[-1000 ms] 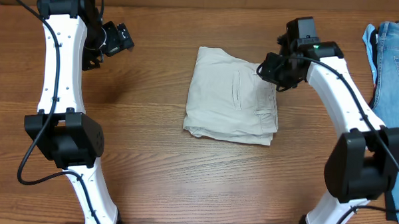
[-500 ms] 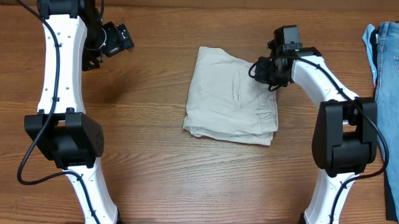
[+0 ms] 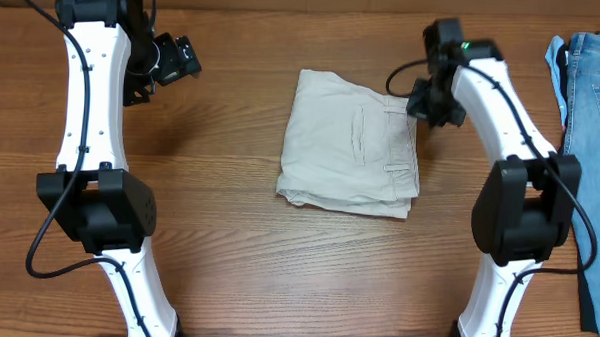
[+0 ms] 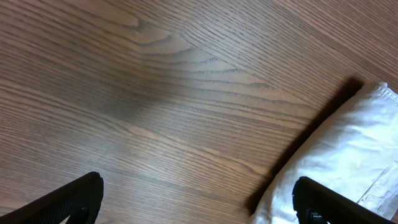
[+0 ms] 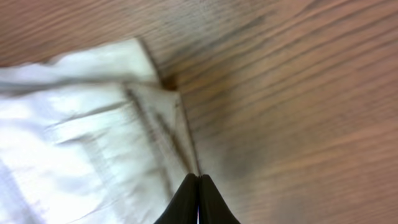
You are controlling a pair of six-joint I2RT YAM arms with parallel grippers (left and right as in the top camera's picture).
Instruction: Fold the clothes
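Khaki shorts [image 3: 351,145] lie folded on tabletop [image 3: 277,258]. Right fingers [image 5: 188,200] pressed together, empty, by shorts' far-right corner; left fingers [image 4: 71,199] spread wide, empty, well left of shorts. Prob. best to press edges flat w/o dragging folds

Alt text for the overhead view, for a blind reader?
Folded beige shorts lie on a wooden table between two white robot arms. The right arm reaches their upper right corner; the left arm is well apart. Blue jeans lie at far right.

Overhead looks straight down; 2 wrist views close, facing tabletop [image 3: 227,246]; all share shorts [image 3: 349,145].
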